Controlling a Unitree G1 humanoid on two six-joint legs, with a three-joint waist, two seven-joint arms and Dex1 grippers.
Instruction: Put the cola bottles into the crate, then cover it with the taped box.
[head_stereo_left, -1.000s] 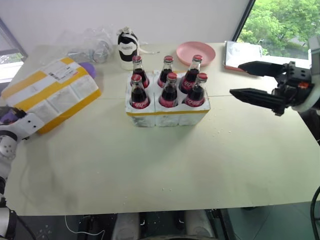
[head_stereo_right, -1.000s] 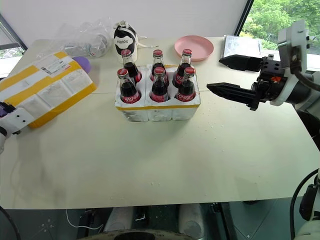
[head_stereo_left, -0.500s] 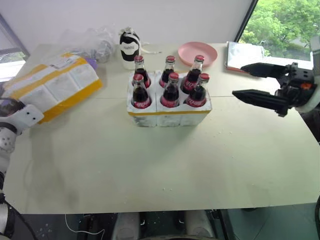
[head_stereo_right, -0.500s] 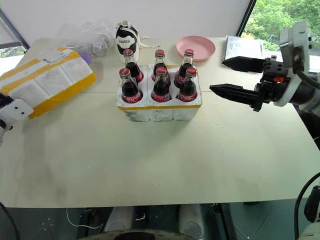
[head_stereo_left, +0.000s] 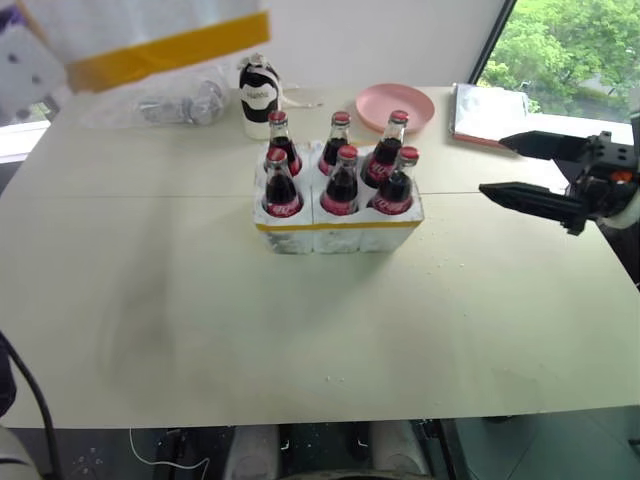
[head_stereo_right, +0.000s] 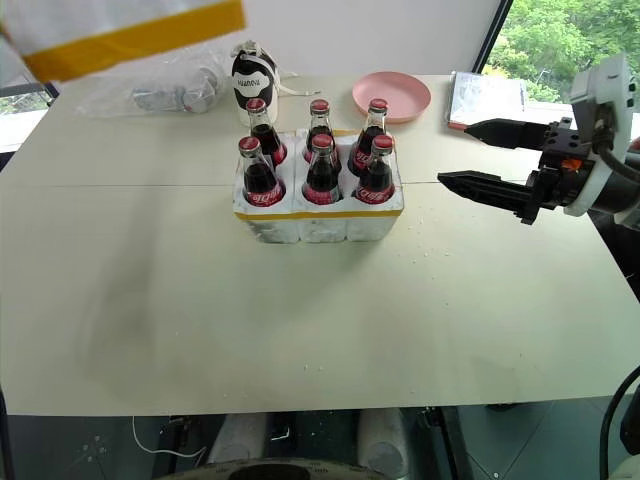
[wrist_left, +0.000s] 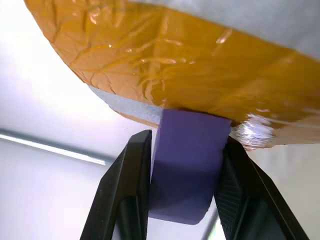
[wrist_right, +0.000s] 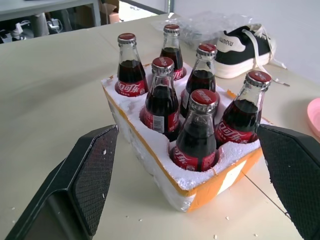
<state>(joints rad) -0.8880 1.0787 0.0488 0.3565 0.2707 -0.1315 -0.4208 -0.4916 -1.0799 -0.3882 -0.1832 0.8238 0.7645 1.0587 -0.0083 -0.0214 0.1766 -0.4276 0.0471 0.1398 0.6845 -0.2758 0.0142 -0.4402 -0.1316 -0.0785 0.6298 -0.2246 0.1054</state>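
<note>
Several cola bottles (head_stereo_left: 340, 180) with red caps stand upright in the holes of the crate (head_stereo_left: 335, 232), a low white tray with a yellow strip, mid-table. The taped box (head_stereo_left: 150, 35) hangs in the air at the far left, well above the table, its yellow band facing me. In the left wrist view my left gripper (wrist_left: 187, 140) is shut on a purple tab (wrist_left: 185, 170) fixed under the box's yellow-taped edge (wrist_left: 175, 65). My right gripper (head_stereo_left: 492, 165) hovers open to the right of the crate, pointing at it, and its wrist view shows the bottles (wrist_right: 192, 130) between its fingers (wrist_right: 85, 175).
A black-and-white laced shoe (head_stereo_left: 258, 90) stands just behind the crate. A clear plastic bag (head_stereo_left: 180, 100) lies at the back left, a pink plate (head_stereo_left: 393, 105) at the back right, and a silvery pouch (head_stereo_left: 488, 110) beside it. The table's front edge (head_stereo_left: 320, 415) runs across the bottom.
The left gripper has lifted the taped box off the table's left side, up and toward the middle. The right gripper drifted slightly to the right, still open.
</note>
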